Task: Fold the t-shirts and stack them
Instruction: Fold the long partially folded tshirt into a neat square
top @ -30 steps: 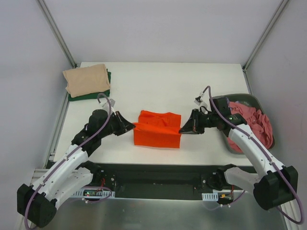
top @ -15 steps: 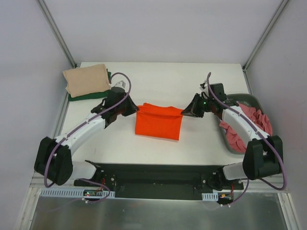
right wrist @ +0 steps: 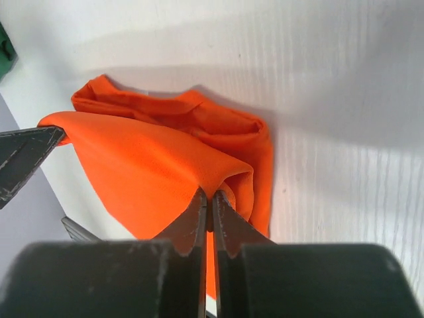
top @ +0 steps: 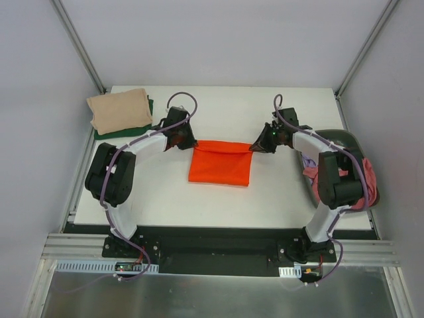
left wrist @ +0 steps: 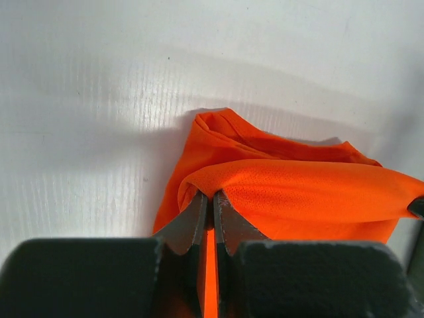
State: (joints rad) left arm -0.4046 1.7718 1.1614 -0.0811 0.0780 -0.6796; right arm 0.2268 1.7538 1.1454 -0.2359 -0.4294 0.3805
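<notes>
A bright orange t-shirt (top: 220, 163) lies folded in the middle of the table, its top layer stretched between my two grippers. My left gripper (top: 187, 142) is shut on the shirt's far left corner (left wrist: 211, 192). My right gripper (top: 256, 146) is shut on its far right corner (right wrist: 211, 192). A folded beige t-shirt (top: 119, 110) lies on a dark green t-shirt (top: 150, 110) at the far left. Dusty pink t-shirts (top: 366, 179) fill the basket at the right, with a bit of lilac cloth (top: 309, 162) beside them.
The dark grey oval basket (top: 340, 136) stands at the table's right edge. The enclosure's white walls and metal posts close in the back and sides. The table's front edge borders a black rail.
Both grippers have carried the orange shirt's near edge away from the bases to the far side, folding the shirt over itself. The arms are stretched farther out.
</notes>
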